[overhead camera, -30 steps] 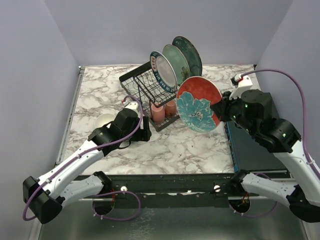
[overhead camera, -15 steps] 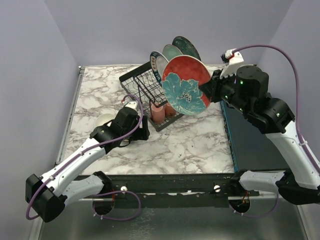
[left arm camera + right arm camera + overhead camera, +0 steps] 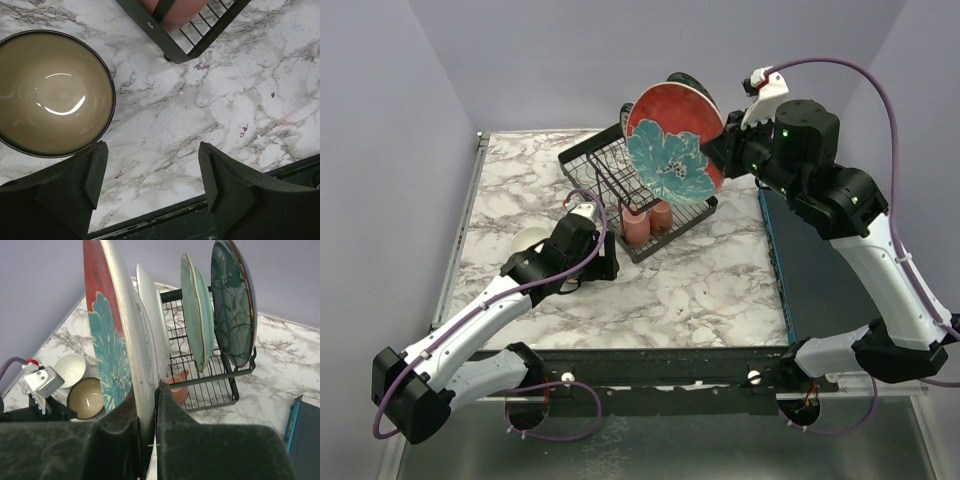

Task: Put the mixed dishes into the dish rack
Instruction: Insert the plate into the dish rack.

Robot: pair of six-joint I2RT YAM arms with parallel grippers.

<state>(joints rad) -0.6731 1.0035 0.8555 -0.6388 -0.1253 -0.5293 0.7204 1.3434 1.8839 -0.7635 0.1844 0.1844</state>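
- My right hand (image 3: pixel 145 399) is clamped on the rim of the red plate (image 3: pixel 102 305), holding it upright on edge, close beside the white plate (image 3: pixel 152 315) standing in the dish rack (image 3: pixel 603 170).
- The pale green plate (image 3: pixel 195 315) and dark teal plate (image 3: pixel 232 300) stand in slots farther along.
- Two pink mugs (image 3: pixel 634 228) sit in the lower tray.
- My left hand (image 3: pixel 152 167) hangs over the desk (image 3: pixel 240 90), fingers apart and empty, with the tan-lined bowl (image 3: pixel 50 92) by one finger.

Glossy glazed bowl (image 3: pixel 52 92); marble-patterned table (image 3: pixel 225 95)
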